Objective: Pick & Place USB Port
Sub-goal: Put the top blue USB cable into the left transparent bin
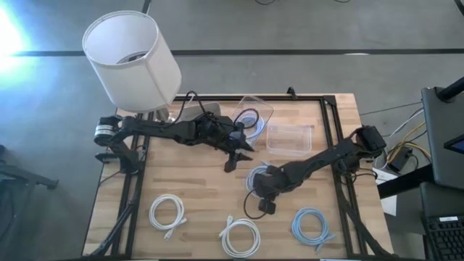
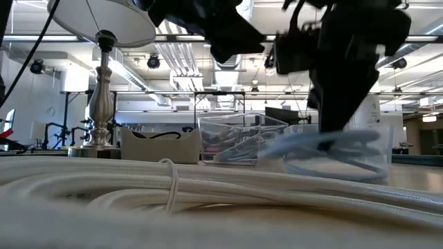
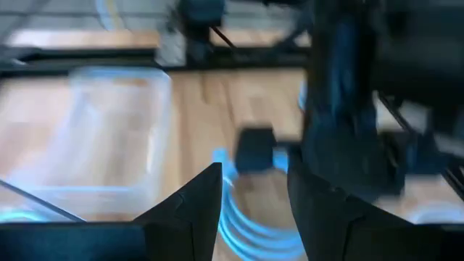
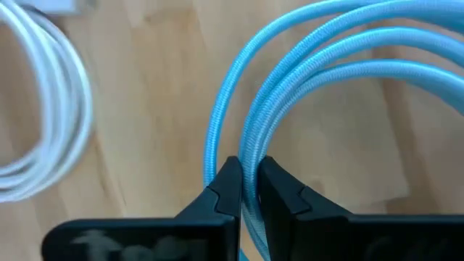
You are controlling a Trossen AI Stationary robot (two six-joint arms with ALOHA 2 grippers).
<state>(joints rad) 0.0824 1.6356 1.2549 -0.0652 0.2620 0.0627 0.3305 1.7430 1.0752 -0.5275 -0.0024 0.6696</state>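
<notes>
Since my right end effector (image 4: 246, 190) is pinching strands of the light-blue coiled cable (image 1: 258, 176) at mid-worktop, what matters is that the clear plastic bin (image 1: 290, 138) lies just beyond it, toward the far edge and slightly right; my right arm is the nearer one. My left end effector (image 3: 254, 210) hangs spread and empty just left of the coil, near the tilted clear container (image 1: 254, 116). From overhead my own wrist hides most of the coil, so I cannot make out its plugs.
</notes>
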